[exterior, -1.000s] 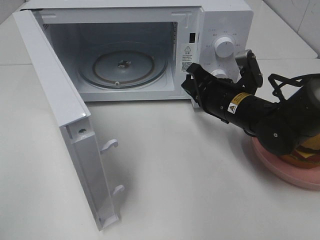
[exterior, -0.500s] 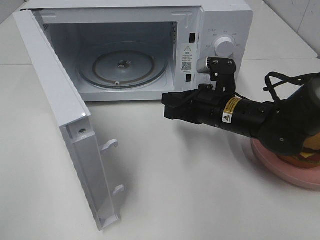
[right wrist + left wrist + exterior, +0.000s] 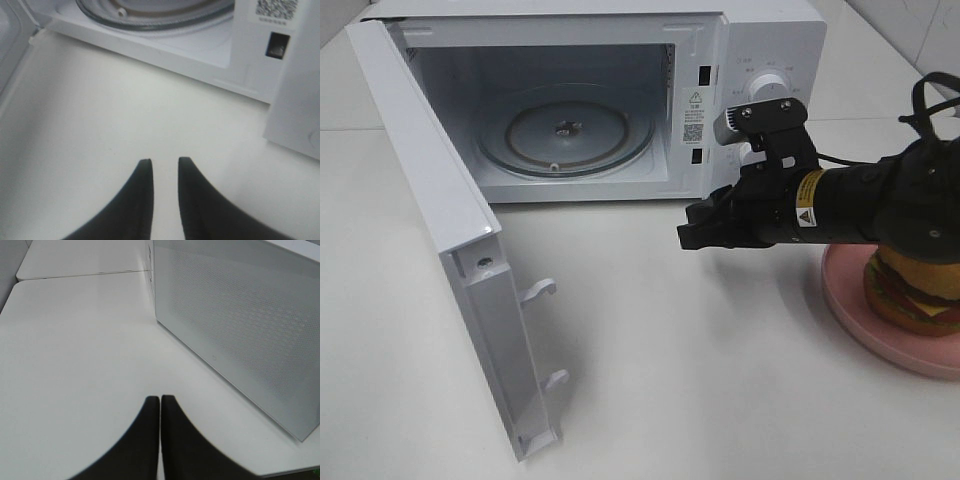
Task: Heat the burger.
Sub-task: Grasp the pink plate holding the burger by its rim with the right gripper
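Reading the high view as a clock face with 12 o'clock at the far edge, the microwave (image 3: 760, 40) stood at the back of the white table (image 3: 720, 400). Its door (image 3: 420, 210) was swung wide open, jutting toward 5 o'clock from the left side of the cavity. The left gripper (image 3: 160, 399) did not show in that view. Its own camera showed the two dark fingers (image 3: 145, 440) pressed together with nothing between them. They were above bare table, near a white panel with a fine dotted pattern (door or side wall, I could not tell).

Inside the open cavity lay the glass turntable (image 3: 565, 130), bare. At 3 o'clock from it was the control panel with a round knob (image 3: 767, 90).

The right gripper (image 3: 692, 235) hung just in front of the oven, at about 6 o'clock from the cavity's right edge, with its arm running off toward 3 o'clock. In the wrist view its fingers (image 3: 142, 190) stood a narrow gap apart and held nothing. They pointed over the table toward the oven's front sill.

The burger (image 3: 910, 300) sat on a pink plate (image 3: 845, 305) at the right edge of the table, at about 4 o'clock from that gripper and well apart from its tips. The arm crossed over the burger's top, so only part of the top bun, the lower layers and bottom bun showed. It was outside the oven.
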